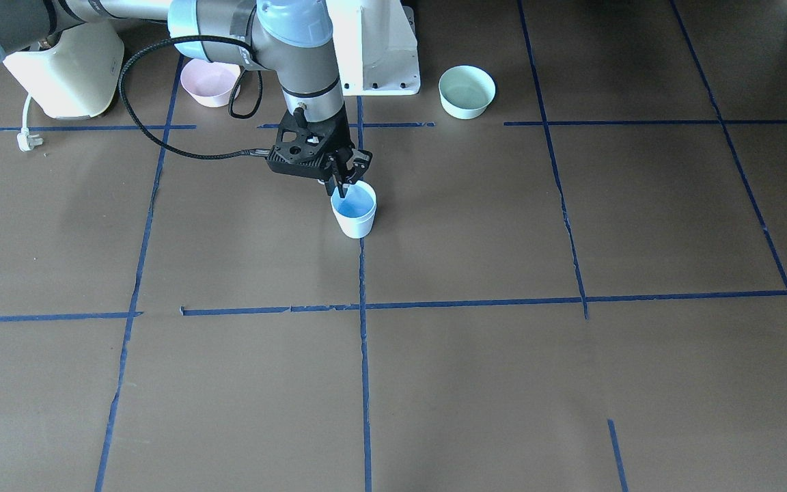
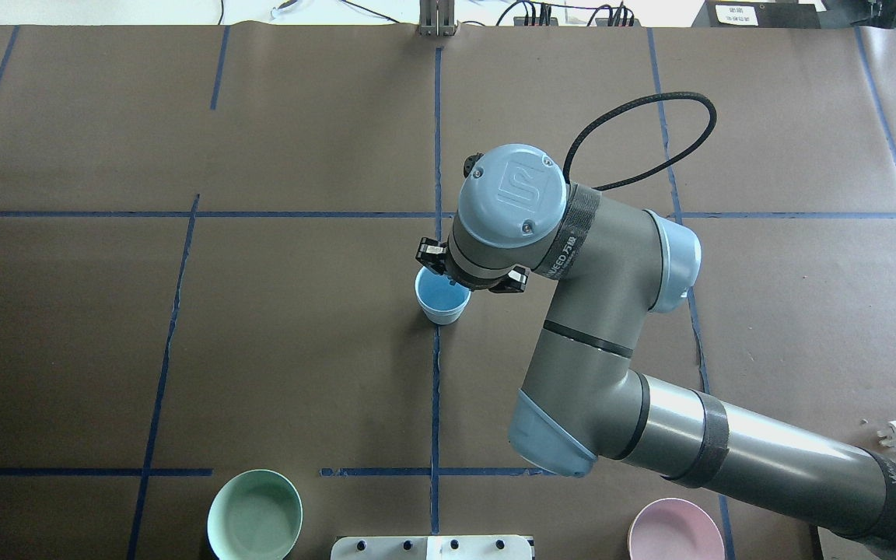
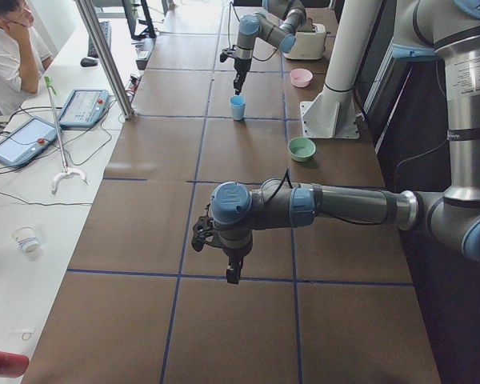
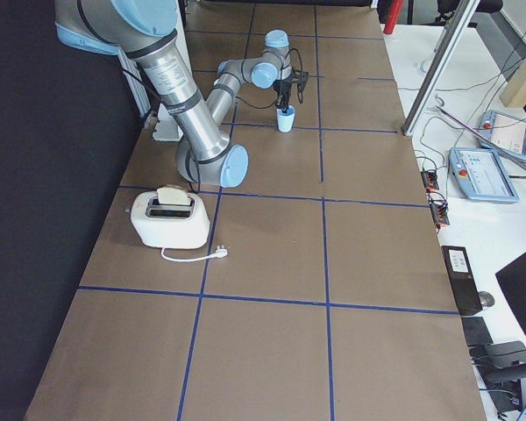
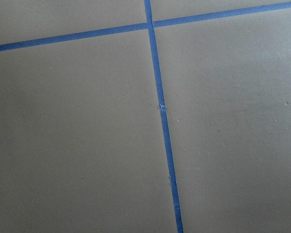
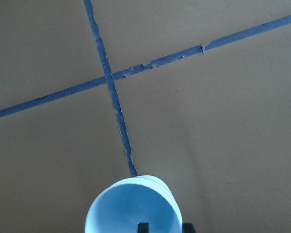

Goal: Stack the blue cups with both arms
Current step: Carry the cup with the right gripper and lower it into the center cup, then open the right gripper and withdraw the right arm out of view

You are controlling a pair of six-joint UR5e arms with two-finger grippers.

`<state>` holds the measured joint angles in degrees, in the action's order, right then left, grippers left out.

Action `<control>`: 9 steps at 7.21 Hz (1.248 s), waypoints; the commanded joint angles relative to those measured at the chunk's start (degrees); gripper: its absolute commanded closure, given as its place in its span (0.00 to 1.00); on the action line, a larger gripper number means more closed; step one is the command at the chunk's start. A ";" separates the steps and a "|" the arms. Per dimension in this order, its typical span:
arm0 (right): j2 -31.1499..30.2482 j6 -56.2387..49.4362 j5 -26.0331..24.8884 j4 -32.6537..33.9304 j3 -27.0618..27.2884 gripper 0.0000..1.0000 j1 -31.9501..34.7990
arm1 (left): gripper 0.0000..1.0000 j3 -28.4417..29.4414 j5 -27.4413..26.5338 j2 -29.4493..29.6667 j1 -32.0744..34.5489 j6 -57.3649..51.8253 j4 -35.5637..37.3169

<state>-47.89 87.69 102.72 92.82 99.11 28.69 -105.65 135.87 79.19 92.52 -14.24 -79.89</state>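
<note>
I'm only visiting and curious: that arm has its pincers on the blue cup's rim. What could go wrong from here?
The right gripper straddles the rim of the blue cups; whether it is clamped is unclear. Pulling away off-centre could tip or drag the stack. The right wrist view seems to show two slightly offset rims, so the inner cup may sit crooked and jam.

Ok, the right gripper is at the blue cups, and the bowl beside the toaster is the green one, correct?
Not quite: the front-facing view shows the pink bowl beside the toaster; the green bowl stands beyond the white base. The right gripper is indeed at the blue cups.
</note>
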 commanded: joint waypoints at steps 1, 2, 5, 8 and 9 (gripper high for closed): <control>-0.10 -0.15 -0.24 0.00 -0.06 0.00 -0.13 | 0.00 0.00 0.01 0.00 0.03 0.00 0.00; -0.10 -0.33 -0.24 0.00 0.03 0.00 -0.13 | 0.00 0.00 0.01 0.00 0.03 0.00 0.00; -4.64 -10.89 8.92 -0.09 0.73 0.00 7.21 | 0.00 0.96 -0.17 0.17 -0.06 0.00 0.00; -23.30 -45.89 22.40 -0.62 4.75 0.00 24.68 | 0.00 1.50 -0.43 0.35 -0.06 0.00 0.00; -30.52 -59.86 28.26 -0.71 4.86 0.00 32.14 | 0.00 1.50 -0.43 0.35 -0.06 0.00 0.00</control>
<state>-69.27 44.81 124.61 92.23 102.92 52.13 -104.19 135.43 79.51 92.46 -14.27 -79.89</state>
